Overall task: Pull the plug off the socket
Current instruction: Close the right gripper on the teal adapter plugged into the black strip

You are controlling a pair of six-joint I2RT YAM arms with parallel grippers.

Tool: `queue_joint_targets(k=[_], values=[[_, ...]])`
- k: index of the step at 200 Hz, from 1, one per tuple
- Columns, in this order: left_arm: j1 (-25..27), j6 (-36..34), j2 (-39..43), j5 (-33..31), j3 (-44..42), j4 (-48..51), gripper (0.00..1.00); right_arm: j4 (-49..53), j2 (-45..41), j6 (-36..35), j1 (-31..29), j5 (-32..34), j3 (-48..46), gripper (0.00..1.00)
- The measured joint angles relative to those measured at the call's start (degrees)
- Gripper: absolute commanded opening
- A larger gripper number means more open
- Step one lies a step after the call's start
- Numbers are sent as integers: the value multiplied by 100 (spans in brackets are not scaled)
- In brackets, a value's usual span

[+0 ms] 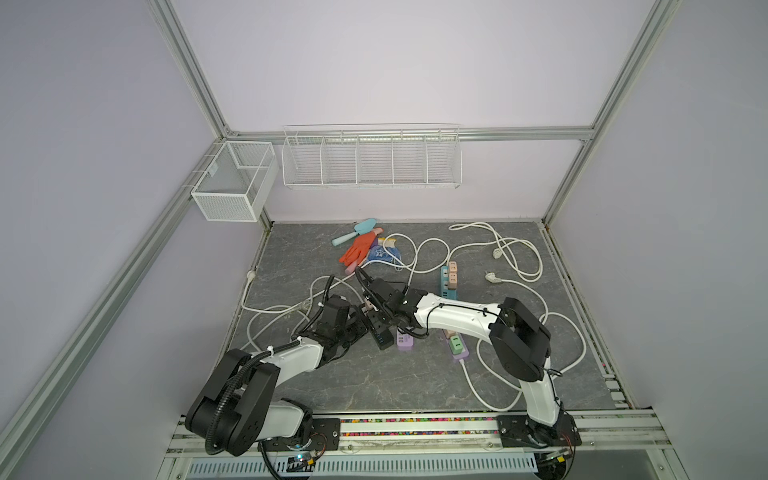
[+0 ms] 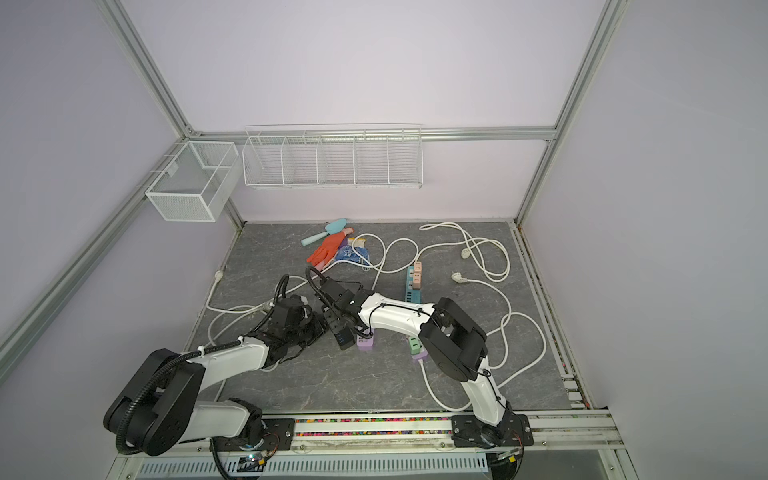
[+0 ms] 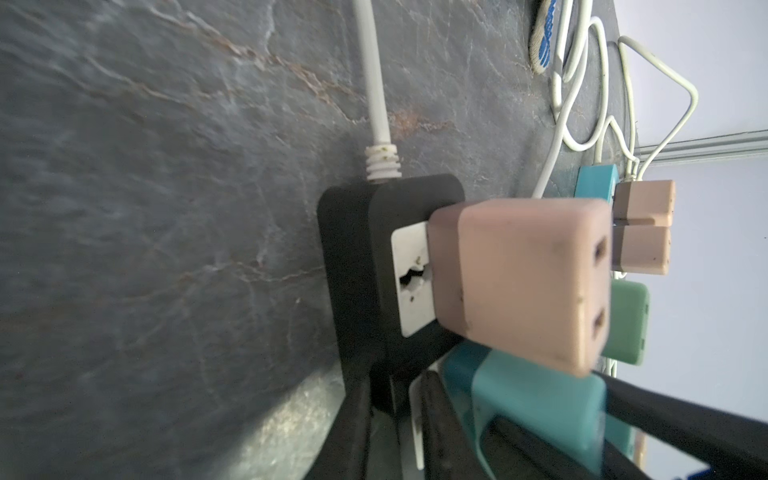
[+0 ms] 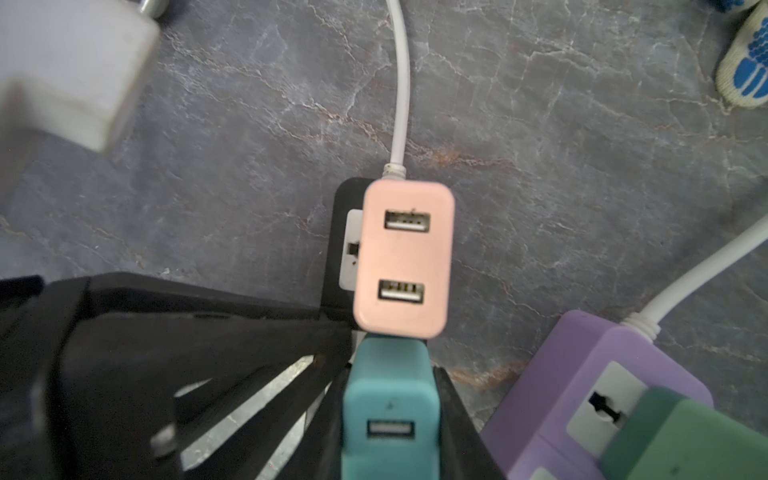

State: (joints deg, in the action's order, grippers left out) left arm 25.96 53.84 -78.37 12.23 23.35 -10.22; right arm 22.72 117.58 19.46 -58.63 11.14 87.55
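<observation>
Right tool [image 4: 390, 386] is the one for you to watch first: its black fingers [image 4: 461, 432] are closed tight on the two sides of the teal plug [image 4: 388, 449]. That plug sits in the black power strip [image 3: 357, 257] near the middle of the counter [image 1: 374, 382].

Your left tool [image 3: 395, 415] is closed too. In the left wrist view you can see it pinching the edge of that same strip, just beside the teal plug. Touching the teal plug, a pink plug [image 4: 403, 257] with two USB ports sits in the strip's next socket. The strip's white cord [image 4: 401, 83] runs away from that end.

Beside the strip, on your right arm's side, lies a purple power strip [image 4: 582, 374] carrying a green plug [image 4: 685, 436]. Farther back you have a teal power strip [image 1: 445, 286] with pale adapters [image 1: 453, 275] on it, among loose white cable loops [image 1: 519, 257].

Near the back wall lie an orange glove [image 1: 359, 249] and a light blue trowel [image 1: 357, 230]. On the walls above hang a white wire rack [image 1: 372, 160] and a mesh basket [image 1: 232, 183].
</observation>
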Motion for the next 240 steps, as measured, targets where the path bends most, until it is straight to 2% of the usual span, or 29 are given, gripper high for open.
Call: queue_joint_targets(k=[183,240], values=[[26,57,-275,-63,7,-417,24,-74,-59,116,-13,188,-101,20],[50,59,-280,-160,44,-365,24,-42,-157,153,70,20,-109,18]])
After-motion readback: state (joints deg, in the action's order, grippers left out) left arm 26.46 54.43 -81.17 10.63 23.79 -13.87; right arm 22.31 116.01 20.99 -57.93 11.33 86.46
